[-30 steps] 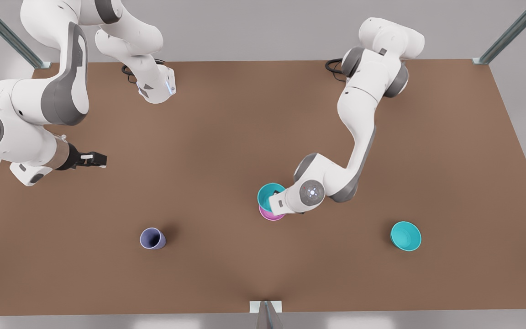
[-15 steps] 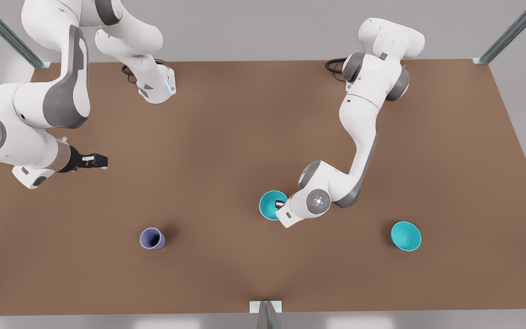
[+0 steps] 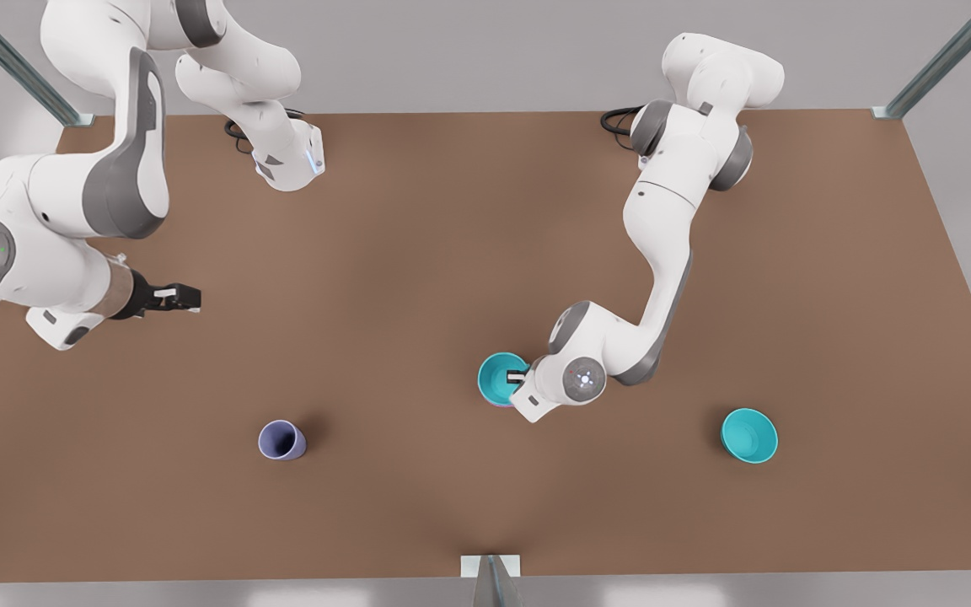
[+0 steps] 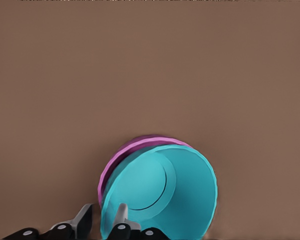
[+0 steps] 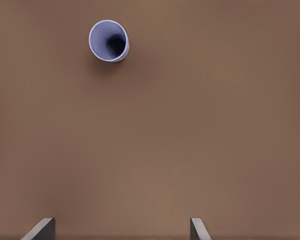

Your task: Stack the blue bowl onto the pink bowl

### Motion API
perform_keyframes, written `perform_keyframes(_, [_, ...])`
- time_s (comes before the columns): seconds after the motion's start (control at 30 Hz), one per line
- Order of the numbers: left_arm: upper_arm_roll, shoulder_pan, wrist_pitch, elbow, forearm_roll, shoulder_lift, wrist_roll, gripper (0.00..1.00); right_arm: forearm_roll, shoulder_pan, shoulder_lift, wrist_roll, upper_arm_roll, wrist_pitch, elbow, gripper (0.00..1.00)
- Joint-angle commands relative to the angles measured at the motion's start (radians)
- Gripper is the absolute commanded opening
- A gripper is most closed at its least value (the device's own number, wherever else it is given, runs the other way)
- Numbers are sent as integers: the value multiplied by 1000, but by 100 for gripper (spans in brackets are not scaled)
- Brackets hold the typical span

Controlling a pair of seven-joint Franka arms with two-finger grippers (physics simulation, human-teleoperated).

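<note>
The left tool (image 4: 100, 225) is parted around the rim of the small glossy turquoise-teal blue bowl (image 3: 499, 378), one finger (image 4: 120, 216) inside the wall and the other outside it. That bowl sits nested in the small magenta-pink bowl (image 4: 120, 156), of which just a pink crescent of rim peeks out behind it. The pair stands near the middle of the brown desk (image 3: 418, 236), somewhat toward the near edge. The likely trouble is in the release: the blue bowl looks tilted against the pink one, so I judge that opening the fingers too little, or lifting away at a slant, could drag the rim, tip the blue bowl out or shove both bowls across the desk. The blue bowl itself is plain and smooth, with a flat round floor and a wall flaring to a thin rim. The right tool (image 3: 175, 296) waits with its fingers spread, over the desk's left side in the front view, above the lavender-blue cup (image 5: 108, 41). A second turquoise-teal bowl (image 3: 748, 435) stands well apart toward the right edge.
</note>
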Motion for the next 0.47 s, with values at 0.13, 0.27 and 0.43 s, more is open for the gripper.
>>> perform_keyframes(0.13, [6, 307, -516, 6, 355, -460, 321, 100, -2, 2, 4, -8, 0, 0, 5, 100])
perform_keyframes(0.27, [5, 382, -550, -52, 366, -538, 458, 100, 0, 1, 4, -10, 0, 0, 5, 100])
perform_keyframes(0.43, [3, 377, -452, -293, 284, -745, 458, 100, -2, 2, 4, -10, 0, 0, 5, 100])
